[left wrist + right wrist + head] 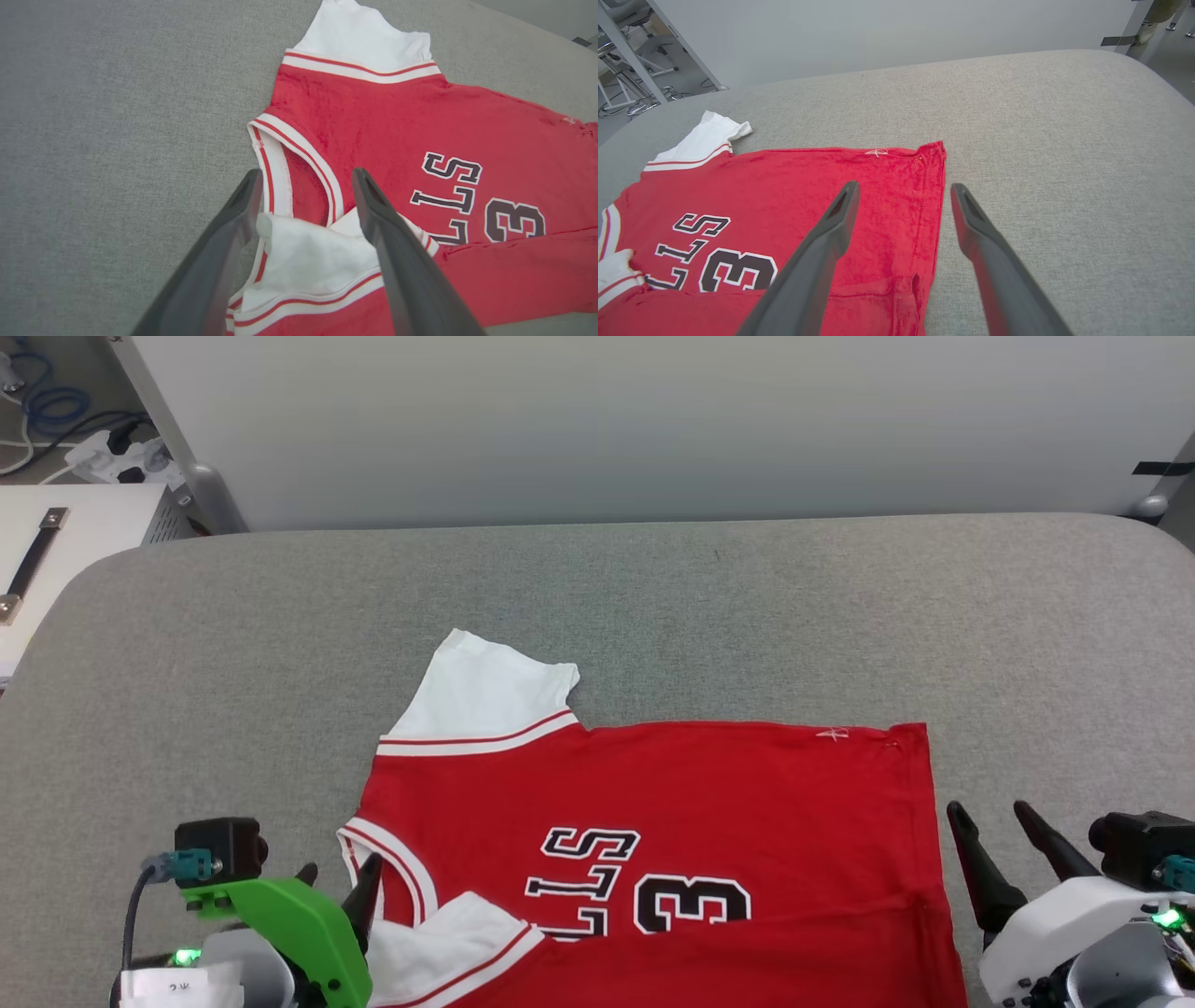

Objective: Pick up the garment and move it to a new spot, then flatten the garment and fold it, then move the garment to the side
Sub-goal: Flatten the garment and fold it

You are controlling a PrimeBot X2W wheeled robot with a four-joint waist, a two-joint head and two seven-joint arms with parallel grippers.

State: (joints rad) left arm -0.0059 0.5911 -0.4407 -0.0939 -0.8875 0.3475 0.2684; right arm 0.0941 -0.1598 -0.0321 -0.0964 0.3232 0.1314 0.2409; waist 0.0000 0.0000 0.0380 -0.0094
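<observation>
Head view: garment [700, 784] lies lower centre of frame on grey padded surface [653, 597], collar end to frame left, hem to frame right, near edge folded up over the lower part of the numerals. Far sleeve [485, 695] lies spread flat above the body; near sleeve [448, 943] is flipped onto the chest at lower left. Left gripper [341, 887] at lower left by the collar, jaws apart. Right gripper [990, 831] at lower right, just beside the hem edge, jaws apart, holding nothing. Left wrist view: left gripper [307, 186] is open, one finger either side of the near sleeve [308, 256]; can't tell if the tips touch cloth. Nothing pinched. Right wrist view: right gripper [904, 196] is open and straddles the hem [931, 210], one finger over red cloth, the other over bare grey surface; hem corner turned up at bottom of frame. Handling, est.: thin knit, so light, limp, no stiffness, not fragile; it should sag and bunch when lifted and prob. drag on the textured surface rather than slide. Best holds are doubled, stitched parts: striped sleeve trim or shoulder on the left, hem corner on the right. A single-layer pinch mid-body would likely just tent the cloth.
</observation>
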